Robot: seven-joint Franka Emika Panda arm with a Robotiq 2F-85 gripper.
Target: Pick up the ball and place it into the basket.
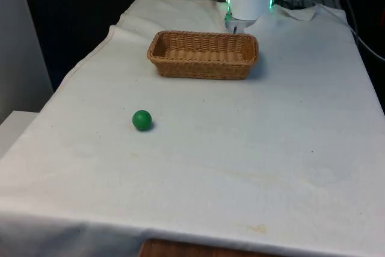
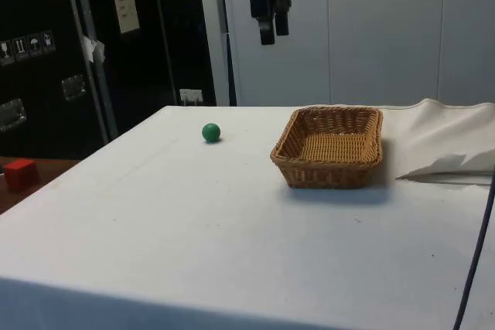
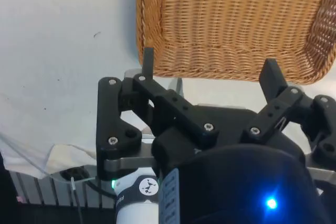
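A small green ball (image 1: 142, 120) lies on the white cloth, well in front of the basket and towards the front view's left; the side view has the ball (image 2: 211, 132) left of the basket. The woven wicker basket (image 1: 201, 67) is oblong, shallow and empty, standing near the table's far end. My gripper (image 2: 271, 32) hangs high above the table, near the basket and well away from the ball. In the wrist view the gripper (image 3: 210, 66) is open, nothing between its fingers (image 3: 148, 61), with the basket (image 3: 140, 19) below it.
The cloth is bunched into a fold (image 2: 445, 141) behind the basket. A black cable (image 2: 476, 268) runs down past the table's edge. A red block (image 2: 20, 173) sits on a lower surface beside the table. Bare cloth (image 1: 240, 161) stretches around the ball.
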